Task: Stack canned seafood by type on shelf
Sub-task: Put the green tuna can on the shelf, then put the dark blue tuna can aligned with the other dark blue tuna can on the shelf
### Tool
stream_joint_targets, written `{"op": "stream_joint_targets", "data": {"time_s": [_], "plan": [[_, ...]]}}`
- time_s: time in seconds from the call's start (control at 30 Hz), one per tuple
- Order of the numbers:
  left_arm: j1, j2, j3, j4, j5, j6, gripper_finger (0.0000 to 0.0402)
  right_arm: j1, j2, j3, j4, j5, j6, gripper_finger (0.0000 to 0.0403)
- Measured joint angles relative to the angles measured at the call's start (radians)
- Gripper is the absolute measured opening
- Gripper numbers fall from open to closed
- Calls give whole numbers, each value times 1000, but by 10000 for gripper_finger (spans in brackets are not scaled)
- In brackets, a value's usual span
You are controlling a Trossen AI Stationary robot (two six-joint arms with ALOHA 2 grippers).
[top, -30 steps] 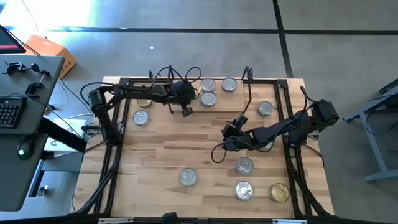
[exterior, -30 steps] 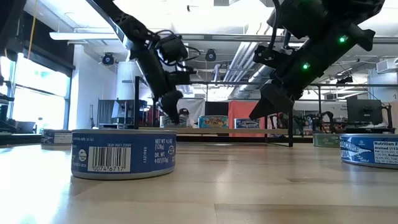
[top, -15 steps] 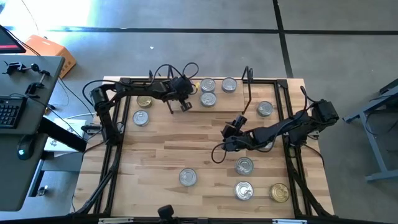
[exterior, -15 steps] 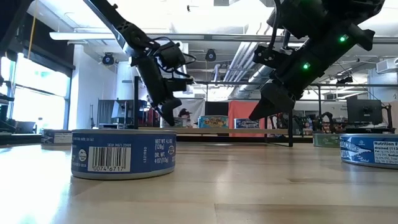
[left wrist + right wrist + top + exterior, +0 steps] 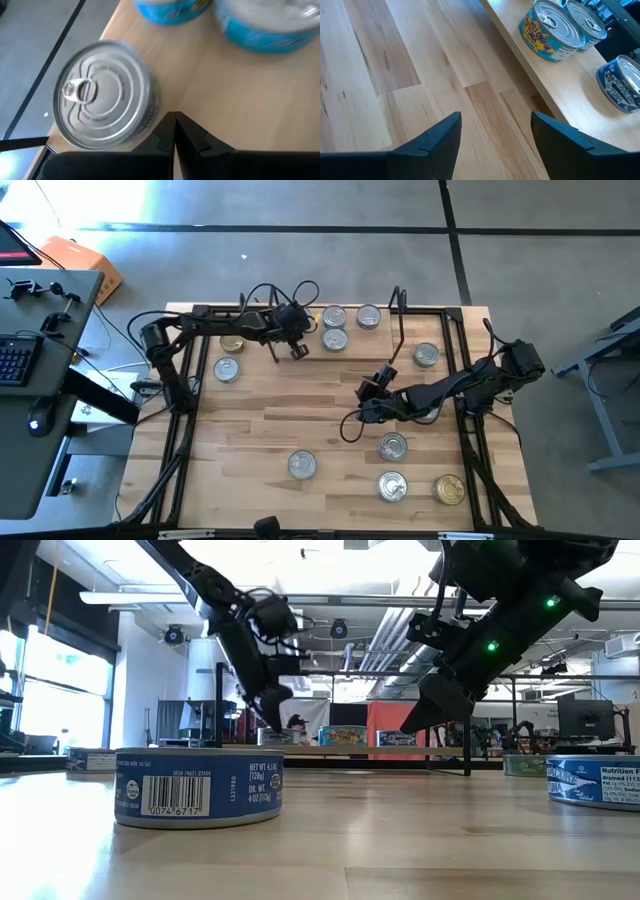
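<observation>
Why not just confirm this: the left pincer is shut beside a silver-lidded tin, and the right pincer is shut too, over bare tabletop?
Not quite. The right pincer is open, as the right wrist view shows. The left pincer is indeed shut beside the silver-lidded tin.

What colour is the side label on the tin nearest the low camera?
Dark blue with a white barcode panel, best seen in the low view.
</observation>
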Motion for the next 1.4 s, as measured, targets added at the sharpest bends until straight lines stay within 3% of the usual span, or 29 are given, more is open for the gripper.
{"op": "stream_joint_targets", "data": {"time_s": [0.2,0.37,0.47,0.63,0.77,0.9,1.07,1.4], "plan": [[-74,-88,0,6,1,-1,0,0,0,0,7,0,0,232],[-207,-173,0,-14,1,5,0,0,0,-4,22,0,1,232],[-317,-201,0,-16,2,6,0,0,0,-52,151,-27,-21,232],[-494,-210,-3,-5,0,-53,0,1,0,-168,457,-168,-77,232],[-610,-214,-102,179,-56,-102,0,1,0,-223,625,-248,-107,232],[-673,-219,-207,344,-123,-171,0,0,0,-219,630,-275,-112,232],[-704,-219,-327,524,-139,-261,0,-8,0,-212,639,-277,-112,232],[-720,-241,-503,783,-202,-298,0,-14,0,-212,651,-314,-103,232]]}}
